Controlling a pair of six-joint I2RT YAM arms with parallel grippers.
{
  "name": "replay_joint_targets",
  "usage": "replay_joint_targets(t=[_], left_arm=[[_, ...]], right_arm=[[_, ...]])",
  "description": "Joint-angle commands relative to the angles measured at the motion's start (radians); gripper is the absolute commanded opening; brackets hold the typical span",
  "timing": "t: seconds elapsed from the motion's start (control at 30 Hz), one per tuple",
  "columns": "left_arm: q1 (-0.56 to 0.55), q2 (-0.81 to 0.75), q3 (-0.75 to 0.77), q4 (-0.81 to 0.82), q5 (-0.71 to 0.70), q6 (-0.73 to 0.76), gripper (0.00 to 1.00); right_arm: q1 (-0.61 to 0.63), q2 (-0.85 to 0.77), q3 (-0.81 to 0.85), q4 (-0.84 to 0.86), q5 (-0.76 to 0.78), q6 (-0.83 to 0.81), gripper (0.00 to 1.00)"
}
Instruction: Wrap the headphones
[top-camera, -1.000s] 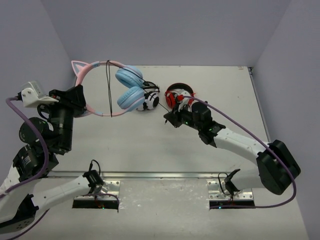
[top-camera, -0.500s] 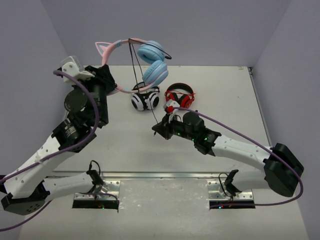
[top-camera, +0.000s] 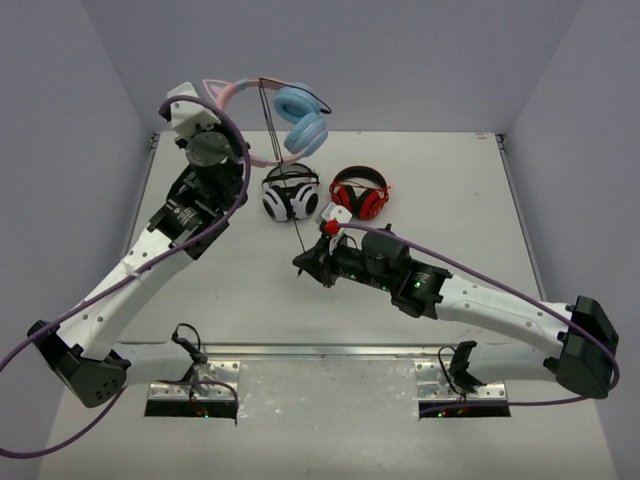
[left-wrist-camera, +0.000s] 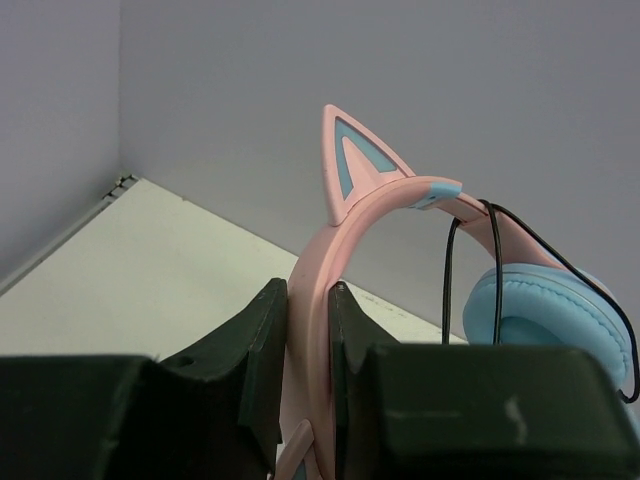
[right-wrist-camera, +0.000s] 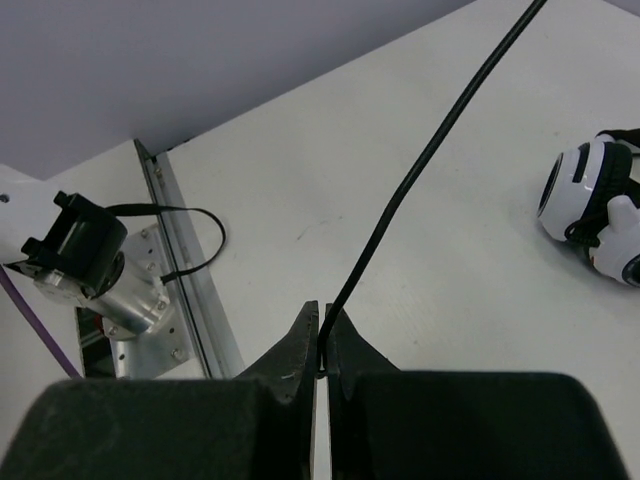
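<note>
- While the right gripper (right-wrist-camera: 322, 320) is held well above the bench (top-camera: 470, 200), clenched on the thin black cable (right-wrist-camera: 430, 150), that cable runs taut up and away from it, toward the raised left arm.
- Just beyond this gripper, the white-and-black headphones (top-camera: 290, 193) and the red-and-black headphones (top-camera: 360, 192) rest on the bench beside the cable's line.
- Farthest off and high, the left gripper (left-wrist-camera: 308, 295) grasps the pink headband of the headphones (top-camera: 300, 118); the blue cups hang at its right, and the cable already crosses the band.
- The next turn likely needs the right gripper to carry its cable end up and around the band.
</note>
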Motion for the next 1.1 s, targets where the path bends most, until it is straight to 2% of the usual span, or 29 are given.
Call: replay_joint_targets(t=[0.0, 0.17, 0.43, 0.57, 0.67, 0.7, 0.77, 0.87, 0.93, 1.07], left_arm=[[0.02, -0.02, -0.043, 0.17, 0.003, -0.092, 0.0], [0.037, 0.0, -0.121, 0.163, 0.007, -0.159, 0.0], [0.06, 0.015, -0.247, 0.186, -0.023, -0.187, 0.0], [0.062, -0.041, -0.425, 0.26, 0.012, -0.19, 0.0], [0.063, -0.1, -0.542, 0.418, 0.165, -0.076, 0.0], [0.063, -0.109, -0.604, 0.446, 0.281, -0.051, 0.0], [0.06, -0.141, -0.664, 0.492, 0.392, -0.001, 0.0], [0.06, -0.209, -0.772, 0.527, 0.45, -0.004, 0.0], [0.05, -0.259, -0.848, 0.554, 0.551, 0.02, 0.01], [-0.057, -0.299, -0.908, 0.53, 0.595, 0.061, 0.0]], right_arm=[[0.024, 0.005, 0.076, -0.146, -0.043, -0.036, 0.01], [0.027, 0.031, 0.165, -0.252, -0.084, -0.065, 0.01], [0.033, 0.003, 0.249, -0.408, -0.072, -0.143, 0.01], [0.033, 0.034, 0.333, -0.532, -0.035, -0.263, 0.01], [0.03, 0.057, 0.372, -0.603, -0.081, -0.394, 0.01], [0.03, 0.061, 0.384, -0.63, -0.083, -0.422, 0.01], [0.032, 0.081, 0.403, -0.67, -0.087, -0.502, 0.01], [0.03, 0.09, 0.423, -0.718, -0.098, -0.582, 0.01], [0.029, 0.089, 0.417, -0.732, -0.093, -0.619, 0.01], [0.015, 0.095, 0.413, -0.744, -0.035, -0.711, 0.01]])
